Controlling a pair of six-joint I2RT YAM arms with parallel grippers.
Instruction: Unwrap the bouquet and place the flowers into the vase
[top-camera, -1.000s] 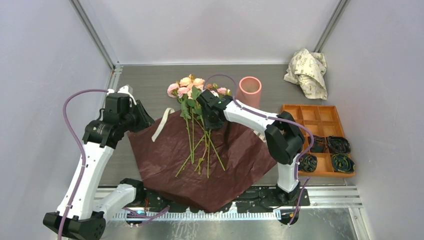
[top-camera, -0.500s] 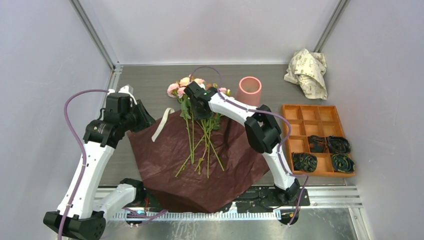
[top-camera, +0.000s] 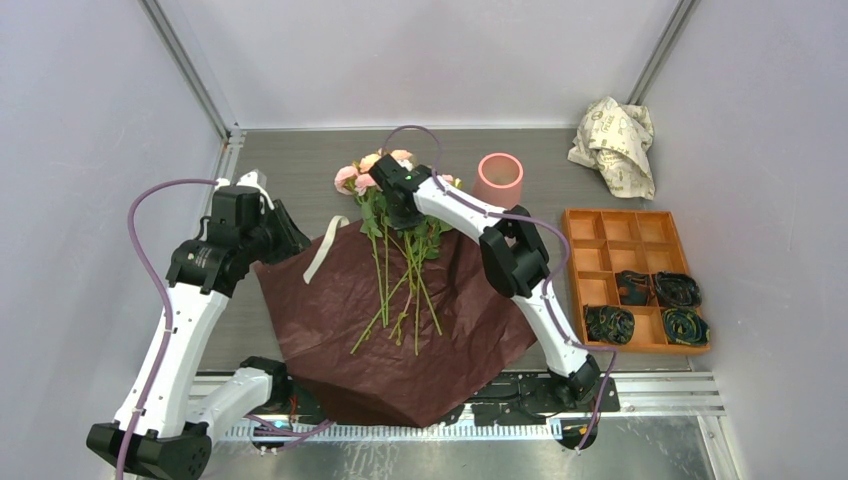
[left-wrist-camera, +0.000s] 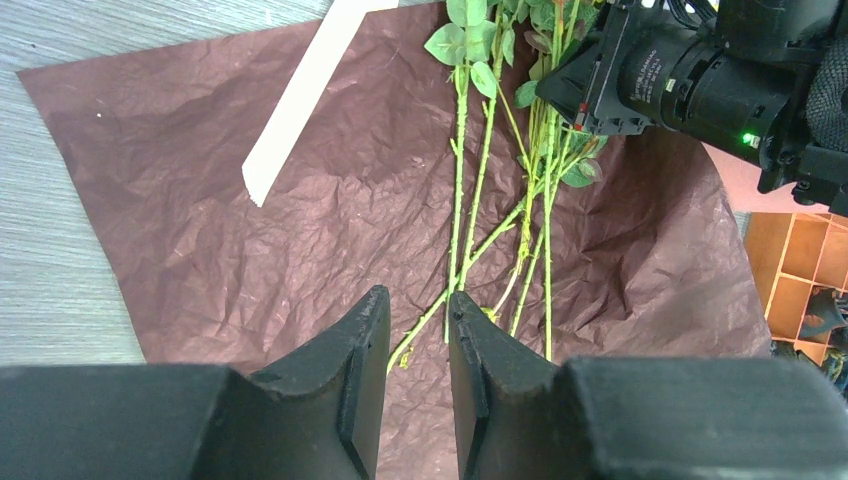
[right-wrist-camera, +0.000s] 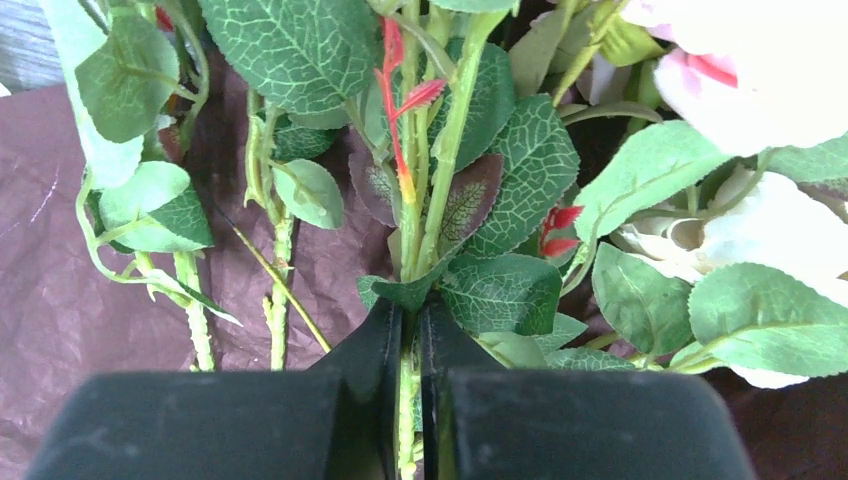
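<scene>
Maroon crinkled paper (left-wrist-camera: 250, 260), thin green stems (left-wrist-camera: 461, 180)

The flowers (right-wrist-camera: 490, 190) lay on the spread paper (top-camera: 330, 310) beneath the right gripper (right-wrist-camera: 411, 325); the vase (top-camera: 498, 178) stood to its right, the tray (top-camera: 600, 228) farther right.

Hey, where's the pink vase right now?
In the top view, the vase stands upright near the far edge of the table, right of centre, just right of the flowers and left of the crumpled cream paper.
</scene>
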